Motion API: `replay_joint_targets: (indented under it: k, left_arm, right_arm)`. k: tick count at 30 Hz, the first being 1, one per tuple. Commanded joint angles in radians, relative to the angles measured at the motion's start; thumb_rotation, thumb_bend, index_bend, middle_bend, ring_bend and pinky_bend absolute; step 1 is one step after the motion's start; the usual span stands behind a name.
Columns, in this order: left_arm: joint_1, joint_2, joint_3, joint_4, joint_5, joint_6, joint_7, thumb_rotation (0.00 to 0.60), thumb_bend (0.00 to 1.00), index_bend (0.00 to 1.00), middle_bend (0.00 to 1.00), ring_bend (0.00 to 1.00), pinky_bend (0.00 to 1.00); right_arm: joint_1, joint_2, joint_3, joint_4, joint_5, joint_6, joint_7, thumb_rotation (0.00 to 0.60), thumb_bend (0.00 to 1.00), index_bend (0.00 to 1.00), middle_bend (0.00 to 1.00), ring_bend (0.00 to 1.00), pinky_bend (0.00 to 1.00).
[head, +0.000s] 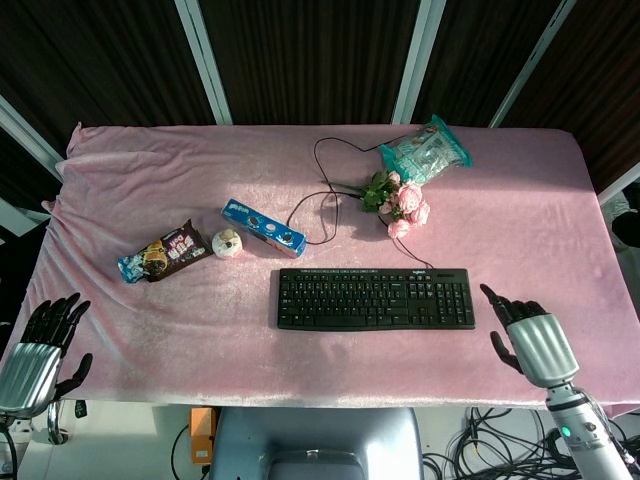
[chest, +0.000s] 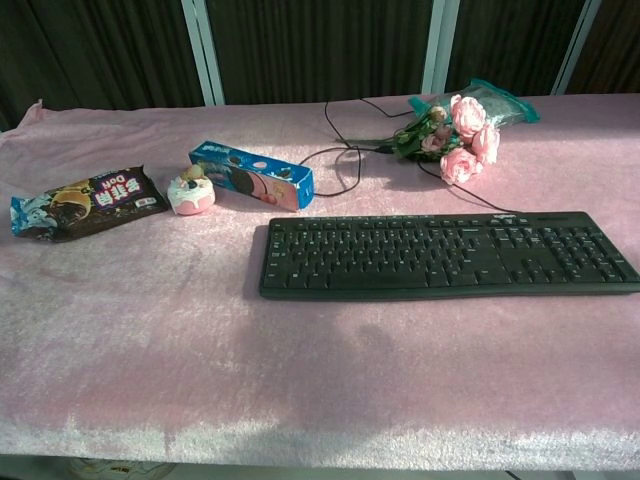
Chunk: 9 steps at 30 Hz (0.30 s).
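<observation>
While beside keyboard (head: 375, 298): right hand (head: 531, 338) splayed.

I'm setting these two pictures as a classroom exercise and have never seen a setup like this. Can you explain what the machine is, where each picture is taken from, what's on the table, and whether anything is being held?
This is a two-armed robot with human-like hands, steered by a person. One picture looks down from its head, the other looks across from its chest.

On the pink cloth lie a black keyboard with its cable, pink roses, a teal packet, a blue cookie box, a small round cake and a dark snack bag.

The right hand hovers just right of the keyboard, fingers apart, holding nothing. The left hand hangs off the table's near left corner, also empty. Only the head view shows the hands.
</observation>
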Motion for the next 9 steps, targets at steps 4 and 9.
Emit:
replay_joint_targets:
  k: [4,9]
  left_arm:
    - [-0.006,0.0,-0.001,0.0,0.001,-0.007,-0.001,0.6,0.43,0.0,0.0,0.0,0.0]
    - [-0.011,0.001,-0.003,0.0,-0.002,-0.014,-0.003,0.6,0.43,0.0,0.0,0.0,0.0]
  right_arm:
    - [-0.013,0.008,-0.006,0.002,-0.001,-0.036,-0.001,0.6,0.58,0.0,0.12,0.14,0.3]
    - [-0.018,0.01,-0.002,-0.002,0.002,-0.048,-0.014,0.6,0.58,0.0,0.11,0.13,0.29]
